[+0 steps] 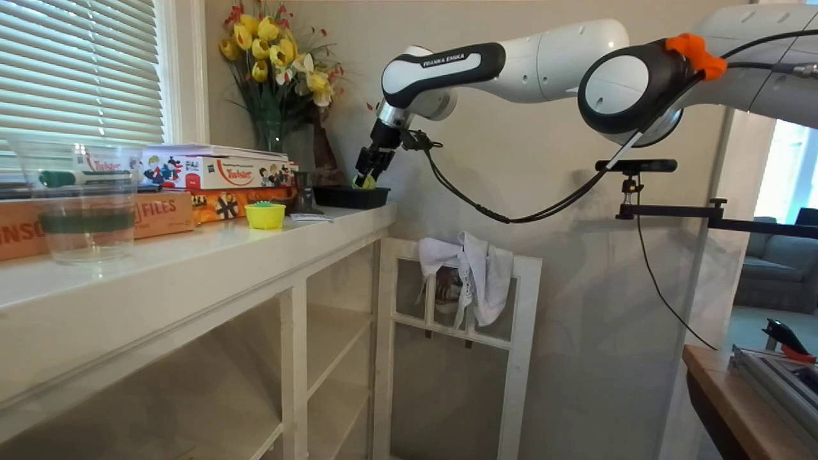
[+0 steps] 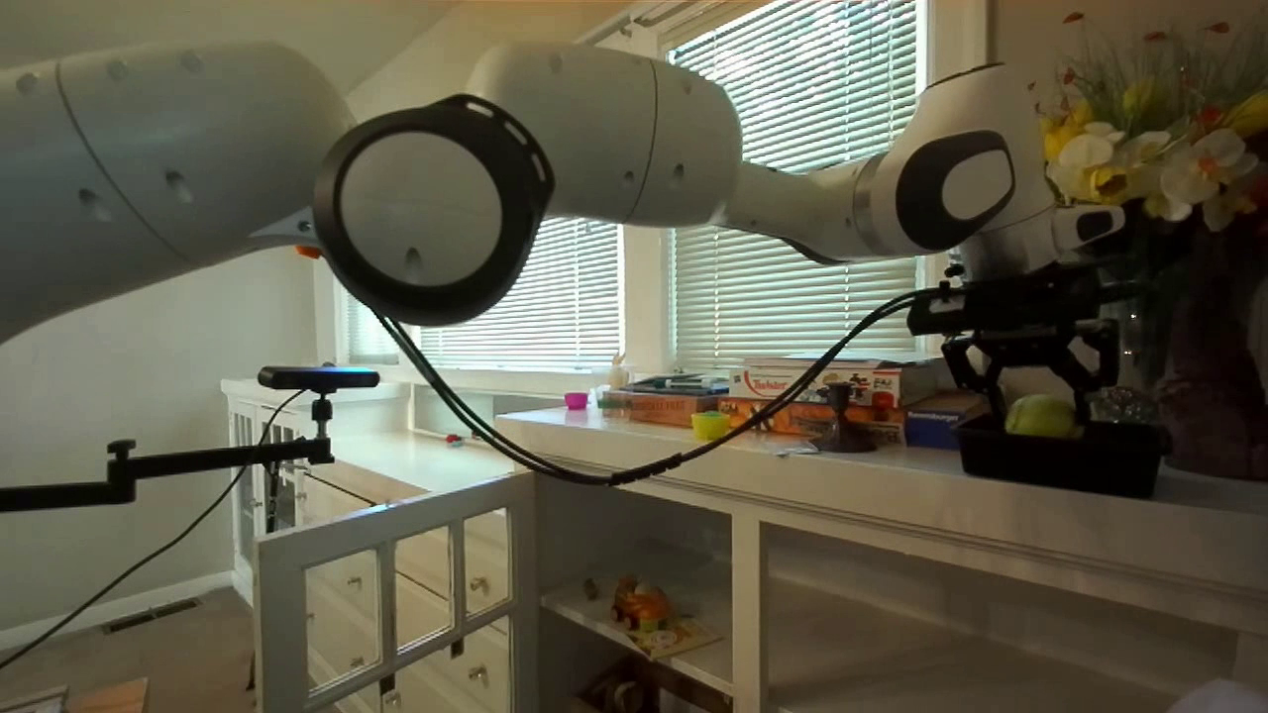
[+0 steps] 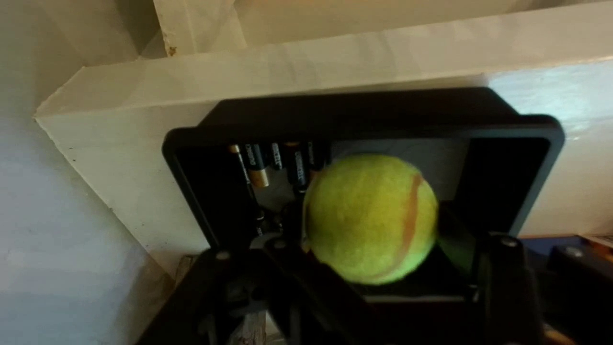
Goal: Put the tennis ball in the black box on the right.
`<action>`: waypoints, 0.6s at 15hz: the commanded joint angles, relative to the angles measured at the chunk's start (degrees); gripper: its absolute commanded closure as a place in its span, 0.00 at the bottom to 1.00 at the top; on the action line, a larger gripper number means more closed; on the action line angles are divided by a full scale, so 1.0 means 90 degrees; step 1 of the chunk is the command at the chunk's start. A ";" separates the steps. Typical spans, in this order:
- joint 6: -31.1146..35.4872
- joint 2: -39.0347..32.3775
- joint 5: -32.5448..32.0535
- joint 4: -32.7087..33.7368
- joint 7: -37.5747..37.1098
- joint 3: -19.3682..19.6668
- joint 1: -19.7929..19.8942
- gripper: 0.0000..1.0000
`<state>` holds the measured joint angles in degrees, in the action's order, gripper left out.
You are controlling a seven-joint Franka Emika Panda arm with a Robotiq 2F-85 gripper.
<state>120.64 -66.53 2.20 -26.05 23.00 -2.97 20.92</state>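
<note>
One ball shows in an exterior view between the dark fingers of my gripper, at the mouth of the box, which stands at the end of the counter. Step in hand, as I judge it: placing, with the gripper's withdrawal not yet done.

In an exterior view, the ball stands partly above the near side of the box, which hides its underside; whether it rests on the bottom I cannot tell. The fingers flank it closely, one to each side; whether they grip it or merely stand around it, I cannot tell. Next, in my judgement: let the ball settle, spread the fingers evenly, then lift straight up, so that neither finger drags the ball or catches the box.

In the wrist view, the ball lies within the outline of the box, just beside several batteries. Being round, it has no long axis and points no particular way; only the reddish seam gives a bearing, curving down the side nearer that view's right edge.
</note>
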 commanded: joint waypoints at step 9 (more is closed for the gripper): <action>-0.1783 0.1853 0.0047 0.0075 -0.1665 0.0284 -0.0277 0.00</action>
<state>113.96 -55.62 2.18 -23.18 15.33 -1.65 20.17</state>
